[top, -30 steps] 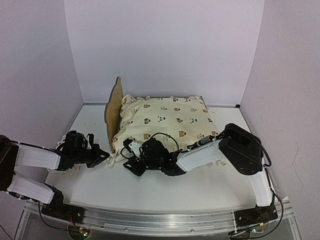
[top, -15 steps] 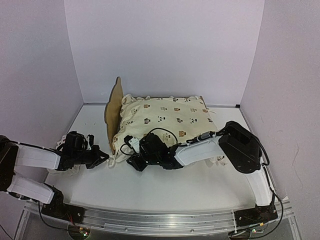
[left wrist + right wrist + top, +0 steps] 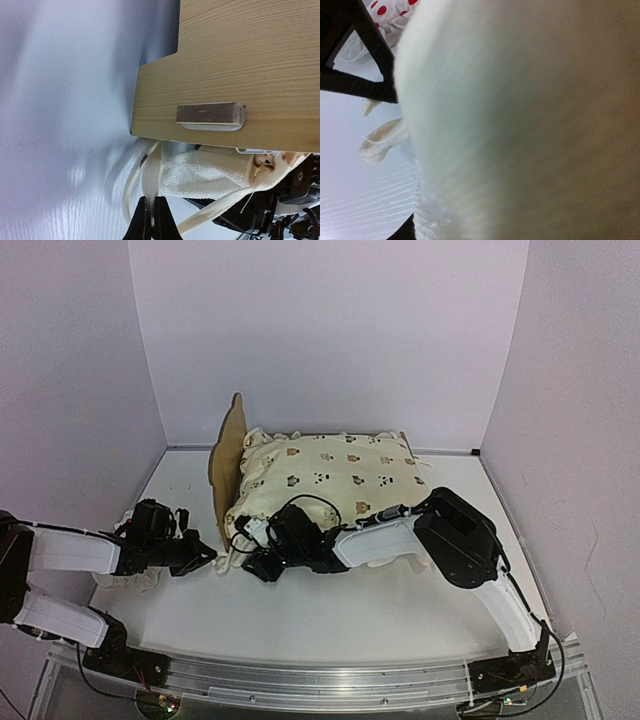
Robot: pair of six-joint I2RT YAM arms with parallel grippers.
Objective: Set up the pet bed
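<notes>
The pet bed stands at the back, its plywood headboard [image 3: 224,462] on the left, also filling the top of the left wrist view [image 3: 240,60]. The cream bear-print cushion [image 3: 335,478] lies over the bed frame and hides its base. My left gripper [image 3: 207,562] sits low by the headboard's near corner, shut on a cream ruffle strip [image 3: 151,175] of the cushion's corner. My right gripper [image 3: 258,562] is pressed against the cushion's front-left corner. Cushion fabric [image 3: 520,125] fills the right wrist view and hides the jaws.
The small white pillow with red spots [image 3: 387,12] lies beyond the cushion corner, and partly under the left arm [image 3: 138,578]. Loose cream ties [image 3: 377,145] lie on the white table. Side walls stand close at left and right.
My right gripper has come down a little near the headboard corner, close to the left gripper. The left gripper has hardly moved.
</notes>
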